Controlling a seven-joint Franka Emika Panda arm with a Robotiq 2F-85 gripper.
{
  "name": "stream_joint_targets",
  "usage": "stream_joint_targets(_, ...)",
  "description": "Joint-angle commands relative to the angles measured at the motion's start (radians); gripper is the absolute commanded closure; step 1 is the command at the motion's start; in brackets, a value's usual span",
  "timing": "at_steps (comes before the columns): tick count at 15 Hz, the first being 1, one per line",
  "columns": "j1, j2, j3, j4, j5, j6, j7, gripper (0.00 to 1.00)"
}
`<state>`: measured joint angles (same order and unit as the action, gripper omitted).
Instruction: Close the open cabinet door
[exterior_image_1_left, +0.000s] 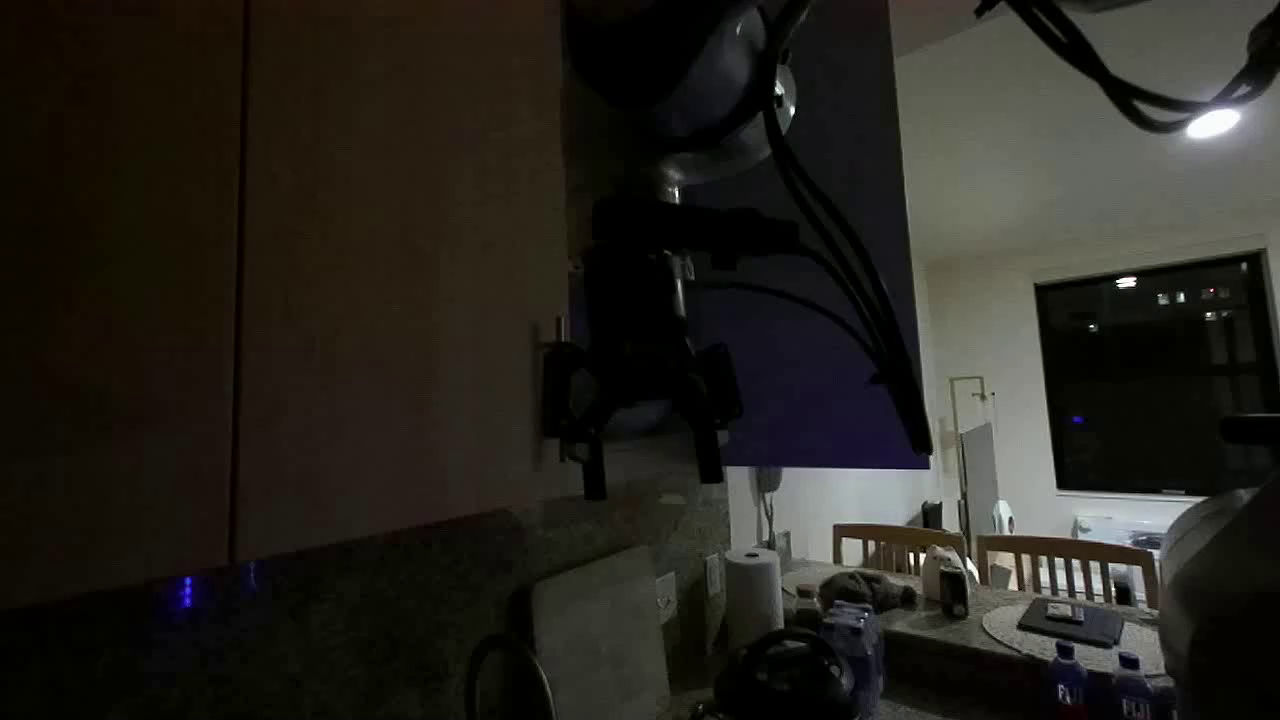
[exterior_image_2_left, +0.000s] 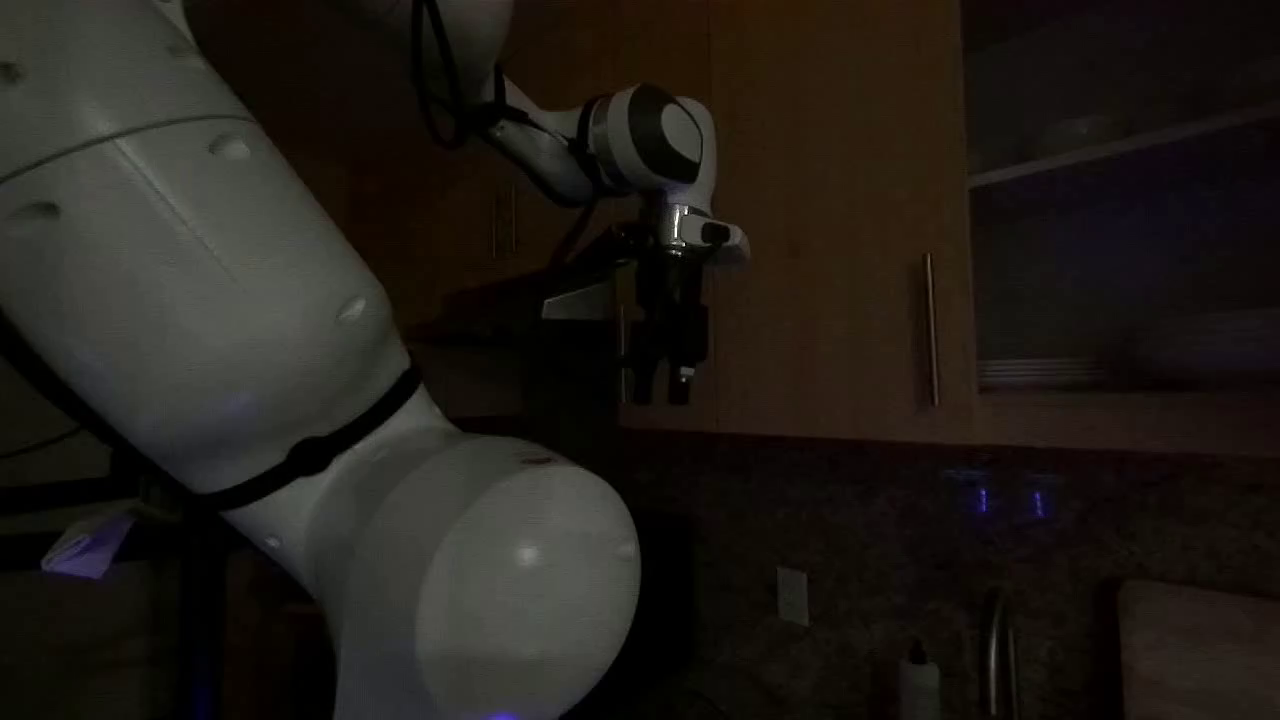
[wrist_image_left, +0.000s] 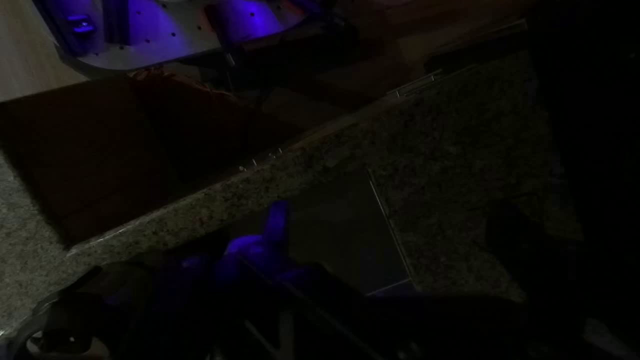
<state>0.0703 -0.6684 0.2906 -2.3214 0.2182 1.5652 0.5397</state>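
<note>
evidently, in an exterior view, the cabinet door stands swung out, bluish inside showing, behind the claw, which hangs spread wide w/ nothing btwn, prob b/c shutting needs a push, no grip.

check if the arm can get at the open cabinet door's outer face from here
Probably not directly: in an exterior view, the arm hangs on the inner side of the cabinet door; the outer face points away, so the arm likely must go around the door.
</note>
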Motion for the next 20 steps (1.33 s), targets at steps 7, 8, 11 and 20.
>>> stream_joint_targets(7,-0.004,0.0,0.002,0.002,0.001,-0.003,-0.002,0.0)
stream_joint_targets(8,-0.004,0.0,0.002,0.002,0.001,-0.003,-0.002,0.0)
stream_joint_targets(11,-0.004,0.0,0.002,0.002,0.001,-0.003,-0.002,0.0)
stream_joint_targets(20,-0.001,-0.11,0.007,0.006,-0.071,-0.065,-0.016,0.0)
